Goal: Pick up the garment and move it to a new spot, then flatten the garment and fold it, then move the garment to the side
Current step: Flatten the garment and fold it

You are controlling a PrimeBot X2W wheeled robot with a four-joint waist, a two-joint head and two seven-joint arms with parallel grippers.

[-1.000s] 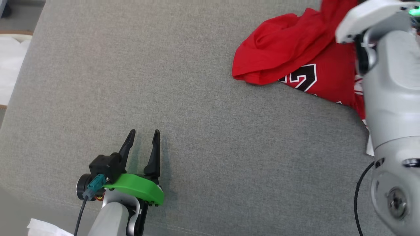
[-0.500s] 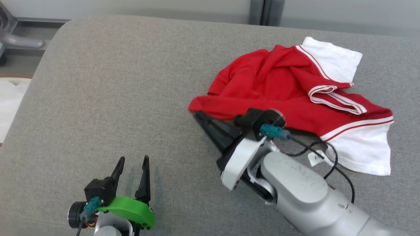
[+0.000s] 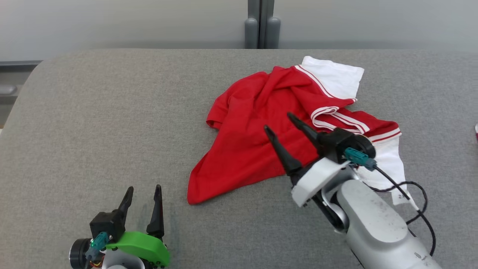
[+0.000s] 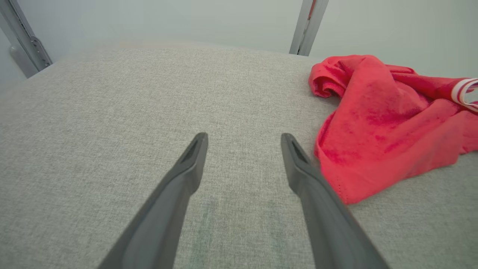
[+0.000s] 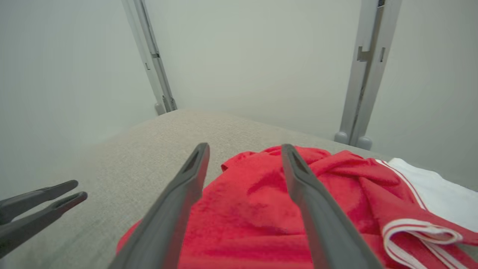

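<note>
Both my grippers stand with their two long dark fingers spread apart. My left gripper (image 3: 143,188) is nearest me, low at the left over the grey woven fabric surface (image 3: 93,123). Its fingers point away from me and a curved green plastic plate (image 3: 143,249) sits behind them on the wrist. From that wrist, bare grey cloth lies between the fingers, and a red corner of the garment lies just past the right-hand one.

My right gripper (image 3: 278,121) is farther out and to the right. It reaches up and leftward from a pale silver forearm (image 3: 373,224), with a white bracket (image 3: 317,179) and a teal plug (image 3: 355,155) at its base. A thin black cable (image 3: 420,186) loops off that plug. Its fingers hang wide over the red cloth. I cannot tell whether the tips touch it.

My task's thing, the crumpled red short-sleeved shirt with white sleeves and red-and-white striped trim (image 3: 242,153), lies on the grey surface right of centre. One pointed red corner stretches toward me and to the left, ending apart from my left gripper. The body bunches in folds farther out. One white sleeve lies at the far end and another at the right, beside the cable.

Beyond the surface's rounded far edge stands a pale grey wall (image 3: 112,22) with a grey upright post (image 3: 261,26).
</note>
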